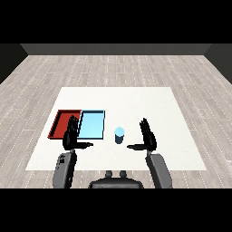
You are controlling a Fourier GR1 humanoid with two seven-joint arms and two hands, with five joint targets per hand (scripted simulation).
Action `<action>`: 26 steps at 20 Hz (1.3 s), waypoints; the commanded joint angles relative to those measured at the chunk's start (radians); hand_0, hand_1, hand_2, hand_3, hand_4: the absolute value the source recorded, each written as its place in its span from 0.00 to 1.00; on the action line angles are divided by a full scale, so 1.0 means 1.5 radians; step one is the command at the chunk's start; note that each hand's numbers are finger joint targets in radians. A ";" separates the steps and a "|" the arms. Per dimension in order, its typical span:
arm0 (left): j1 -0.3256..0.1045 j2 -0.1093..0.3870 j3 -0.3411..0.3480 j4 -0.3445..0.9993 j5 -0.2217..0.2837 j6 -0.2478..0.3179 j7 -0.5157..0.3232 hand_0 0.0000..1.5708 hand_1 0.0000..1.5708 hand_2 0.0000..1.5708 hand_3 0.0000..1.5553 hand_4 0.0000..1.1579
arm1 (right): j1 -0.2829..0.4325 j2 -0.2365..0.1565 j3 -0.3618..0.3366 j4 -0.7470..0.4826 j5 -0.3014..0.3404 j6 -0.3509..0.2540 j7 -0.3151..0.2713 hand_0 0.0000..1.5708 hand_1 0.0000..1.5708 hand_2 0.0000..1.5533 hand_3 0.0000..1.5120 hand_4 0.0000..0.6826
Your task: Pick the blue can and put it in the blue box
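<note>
Blue can (119, 135) is seen upright on the white worktop (149, 104), just to the inner side of the right hand (147, 137) and a little ahead of its thumb, with a clear gap between them. It is not yet held. The right hand is released, fingers straight and pointing away from the robot, thumb stretched inward toward the can. The left hand (71, 135) is likewise released and holds nothing; its fingers overlap the near edges of the red tray (59, 123) and the light blue tray (92, 124) in this view, though whether it touches them or only hovers above cannot be told.

The step in hand is judged to be the reach and grasp. It is best done with the right hand, since the can lies nearer to it. The palm should be brought sideways against the can's wall, and the fingers and thumb curled round it only once the can sits well between them; a glancing touch from the thumb would probably tip it. After the lift, the can has only a short way to be carried, as the light blue tray lies just beyond the can on the side away from the right hand.
</note>
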 commanded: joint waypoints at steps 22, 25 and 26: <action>0.032 0.001 0.000 -0.036 0.011 -0.004 -0.008 0.00 0.00 0.00 0.00 0.00 | -0.142 0.002 0.097 0.348 -0.142 -0.095 -0.164 0.00 0.00 0.00 0.00 0.00; 0.010 -0.010 0.002 0.011 -0.014 0.015 -0.055 0.00 0.00 0.00 0.00 0.00 | -0.131 0.002 0.053 0.330 -0.127 -0.039 -0.122 0.00 0.00 0.00 0.00 0.00; 0.018 -0.002 0.011 -0.013 0.013 0.003 -0.025 0.00 0.00 0.00 0.00 0.00 | -0.151 0.002 0.114 0.259 -0.135 -0.123 -0.067 0.00 0.00 0.00 0.00 0.00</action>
